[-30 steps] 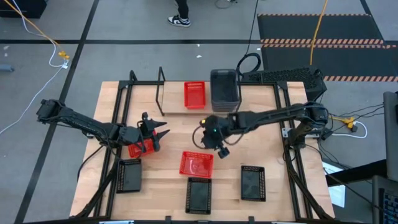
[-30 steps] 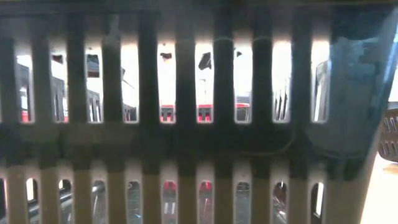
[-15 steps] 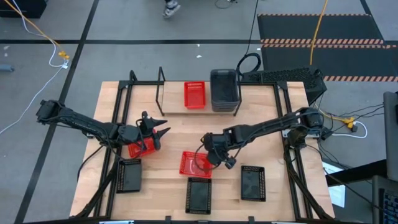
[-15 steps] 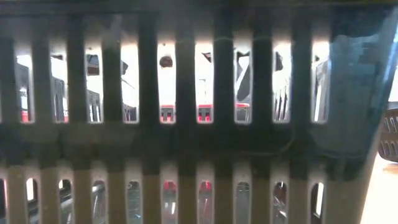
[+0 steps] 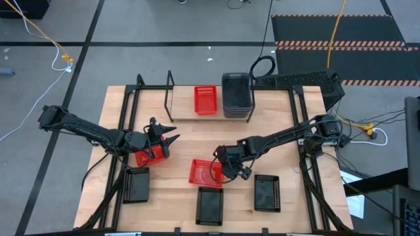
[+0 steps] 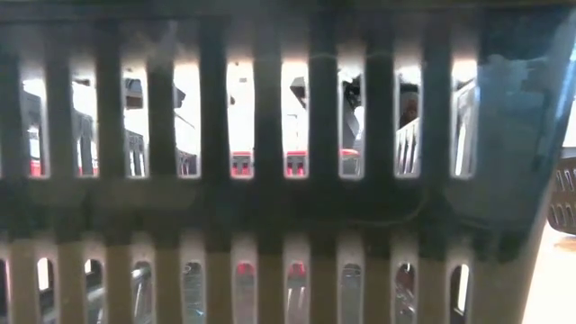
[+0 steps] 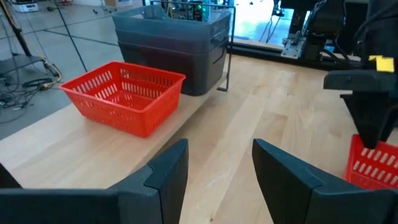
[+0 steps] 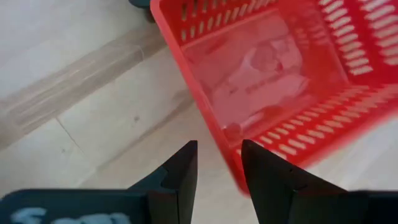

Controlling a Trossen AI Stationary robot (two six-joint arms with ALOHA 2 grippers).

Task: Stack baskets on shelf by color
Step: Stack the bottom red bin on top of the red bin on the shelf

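Observation:
A red basket (image 5: 205, 172) sits on the table's middle, near side. My right gripper (image 5: 226, 168) is open and points down at that basket's right wall (image 8: 231, 149), one finger on each side of it. My left gripper (image 5: 172, 139) is open and holds nothing; it hovers over a second red basket (image 5: 144, 157) at the table's left. On the shelf (image 5: 170, 88) at the far edge stand a third red basket (image 5: 205, 99) and a stack of grey baskets (image 5: 237, 95). The left wrist view shows both, red basket (image 7: 124, 93) and grey stack (image 7: 174, 43).
Three black baskets lie along the near edge (image 5: 136, 185), (image 5: 210, 205), (image 5: 267, 192). The nearest one's slotted wall (image 6: 270, 180) fills the low view. The shelf's left bay (image 5: 184, 105) is bare. Black frame rails (image 5: 125, 131) run along the table's sides.
My right gripper has moved from above the table's middle toward the near edge and down, arriving at the right wall of the red basket there. The baskets have stayed in place.

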